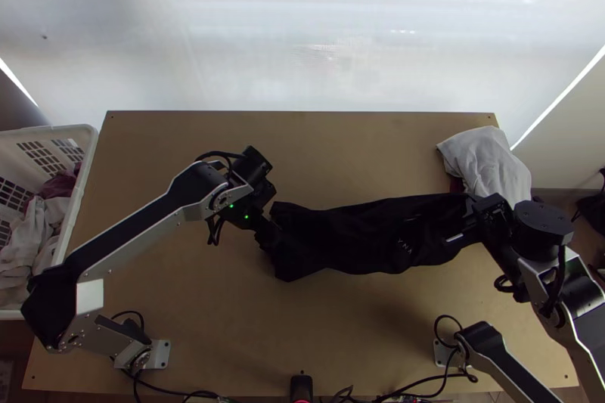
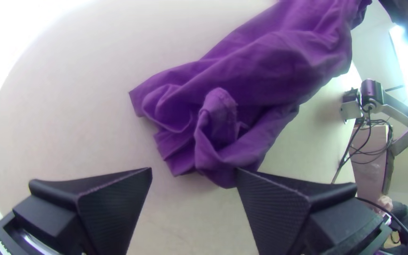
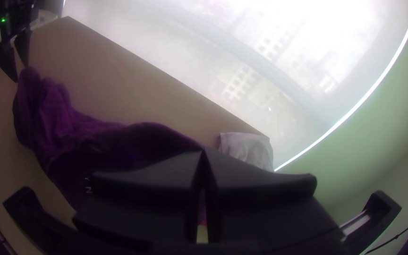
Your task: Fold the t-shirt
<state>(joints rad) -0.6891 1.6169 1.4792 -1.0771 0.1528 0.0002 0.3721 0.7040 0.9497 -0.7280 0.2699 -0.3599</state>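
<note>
The t-shirt point(image 1: 355, 237), dark in the top view and purple in the left wrist view point(image 2: 279, 66), slopes bunched lengthwise over the table's middle, its right end held up in the air. At its left end is my left gripper point(image 1: 266, 238); in its wrist view the left gripper point(image 2: 194, 174) stands open, a loose fold of cloth beside one fingertip. The right gripper point(image 1: 467, 226) is at the shirt's other end. Seen from its own wrist, the right gripper point(image 3: 204, 153) has its tips together on the t-shirt point(image 3: 119, 144), and a sliver of purple shows between the fingers. Part of the held end is hidden behind them.
A pale cloth point(image 1: 488, 161) lies at the table's back right corner, close to the right gripper. Left of the table stands a white basket point(image 1: 85, 176) with clothes in it. Bare tabletop point(image 1: 302, 153) stretches behind the shirt, and cables run along the near edge.
</note>
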